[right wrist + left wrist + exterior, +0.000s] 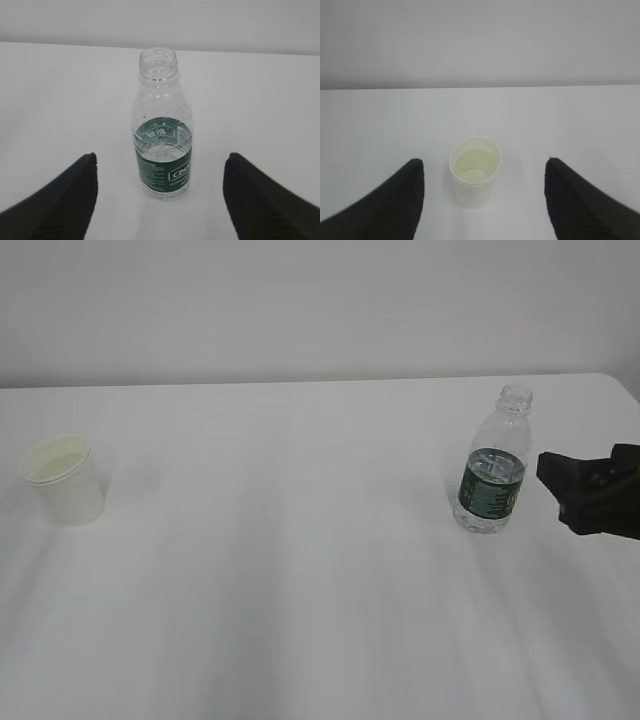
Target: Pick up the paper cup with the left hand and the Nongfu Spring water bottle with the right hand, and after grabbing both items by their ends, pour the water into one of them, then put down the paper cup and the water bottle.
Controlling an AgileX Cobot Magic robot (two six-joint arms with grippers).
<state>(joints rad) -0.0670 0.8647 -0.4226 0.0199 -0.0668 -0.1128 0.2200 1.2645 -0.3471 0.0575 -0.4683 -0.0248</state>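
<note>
Cup [62, 478] upright at left edge of the exterior view, mouth up, pale inside showing; whether any liquid sits in it cannot be told. In the left wrist view, cup at lower centre, standing ahead of the left gripper [482, 200] and squarely between its two dark fingers [395, 200], touching neither. Jaws spread wide, nothing held. Long axis vertical, so a level approach straight forward would bring the fingers to either side of the wall. Left arm itself out of the exterior frame.

Bottle [493, 465] upright at right of the exterior view, capless, green label band low on the body, water [162, 150] reaching about the label's upper edge. Right gripper [590, 495] at the frame's right edge, just beside the bottle but apart from it, level with the label. In the right wrist view, bottle slightly left of centre between the fingers [265, 200], jaws wide apart and empty.

Both grasps not yet made; each arm nearest its own object, cup and bottle well apart across the table [300, 590].
</note>
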